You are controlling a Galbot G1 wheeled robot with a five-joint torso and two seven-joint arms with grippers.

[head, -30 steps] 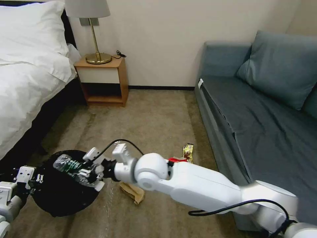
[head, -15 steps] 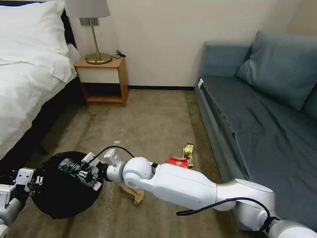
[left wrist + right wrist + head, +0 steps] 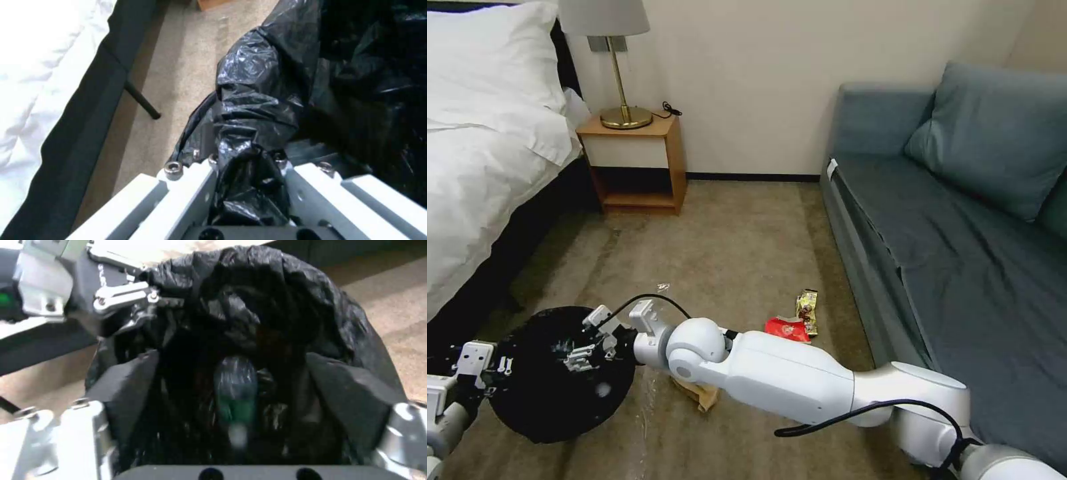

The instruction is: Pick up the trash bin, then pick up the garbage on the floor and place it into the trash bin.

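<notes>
The trash bin (image 3: 554,393), lined with a black bag, hangs low at the left, and my left gripper (image 3: 497,365) is shut on its rim. The left wrist view shows that left gripper (image 3: 249,160) pinching the folded bag (image 3: 262,100). My right gripper (image 3: 590,343) hovers open over the bin's mouth. In the right wrist view the clear bottle with the green label (image 3: 236,396) lies loose inside the bag, below the open right gripper (image 3: 231,356). On the carpet lie a red packet (image 3: 787,328), a gold-brown wrapper (image 3: 807,308) and a brown paper bag (image 3: 699,395), partly under my right arm.
A bed (image 3: 474,167) runs along the left, with a nightstand (image 3: 634,160) and lamp at its head. The grey-blue sofa (image 3: 947,247) lines the right side. A tiny scrap (image 3: 662,287) lies on the open carpet between them.
My right gripper moved left and lower over the bin, then opened. The bottle left its fingers and dropped into the bag. The left gripper kept its hold on the rim.
</notes>
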